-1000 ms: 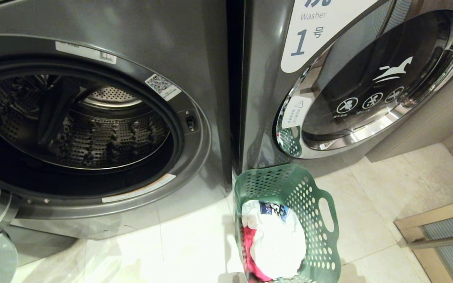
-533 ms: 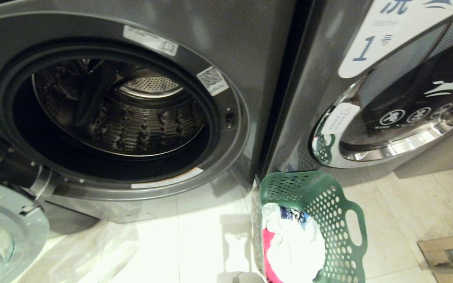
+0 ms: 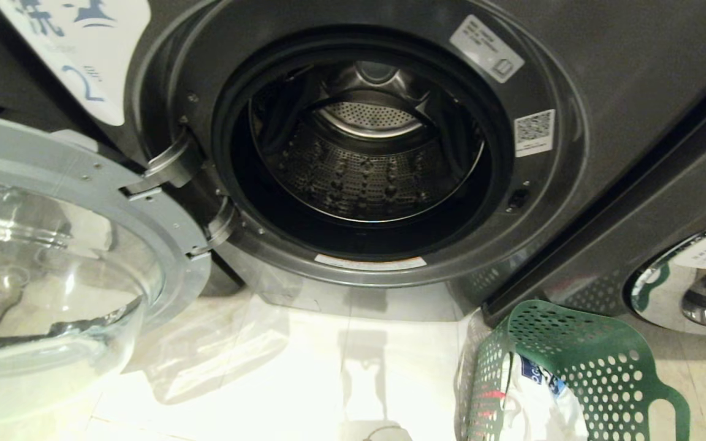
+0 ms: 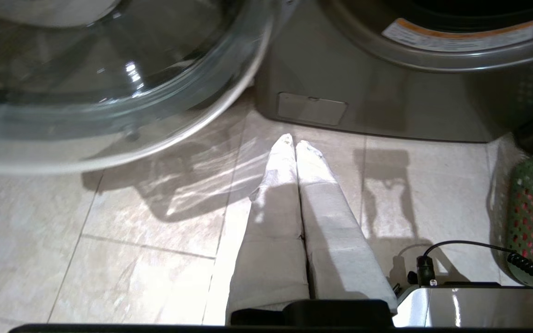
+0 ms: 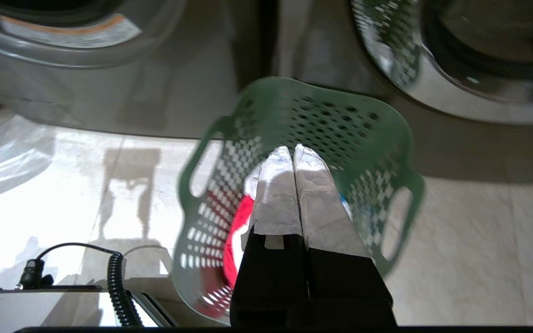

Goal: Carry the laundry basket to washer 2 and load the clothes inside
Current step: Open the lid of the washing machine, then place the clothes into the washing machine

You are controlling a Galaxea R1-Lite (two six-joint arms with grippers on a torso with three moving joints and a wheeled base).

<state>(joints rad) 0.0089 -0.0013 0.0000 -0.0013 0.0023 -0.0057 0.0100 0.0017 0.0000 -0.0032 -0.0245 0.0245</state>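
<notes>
Left end effector [image 4: 293, 144]: seen in the left wrist view with its two white-wrapped fingers [image 4: 278, 194] pressed together, nothing held between them; it is poised above the floor [image 4: 132, 259], with nothing touched.
Right end effector [image 5: 292, 149]: seen in the right wrist view with its fingers [image 5: 318, 199] closed tight against each other and empty; it is poised over the laundry basket [image 5: 312, 120], and no contact with the basket or its load can be made out.
Laundry basket [image 3: 580, 367]: a green perforated basket is set on the floor at the near right, just in front of the seam between the two machines, with a looped handle [image 3: 665, 416] turned to the right.
Clothes [image 3: 537, 404]: a white garment with a blue printed patch and a pink-red one are bundled inside the basket; red is shown through the basket's holes.
Washer 2 [image 3: 635, 73]: the dark grey machine fills the far centre, marked by a white label [image 3: 77, 55] with a blue 2 at the far left; its perforated steel drum [image 3: 365, 165] is exposed.
Door [image 3: 53, 263]: the round glass door is swung fully open to the left.
Neighbouring washer [image 3: 690, 288]: its chrome-rimmed closed door is glimpsed at the right edge.
</notes>
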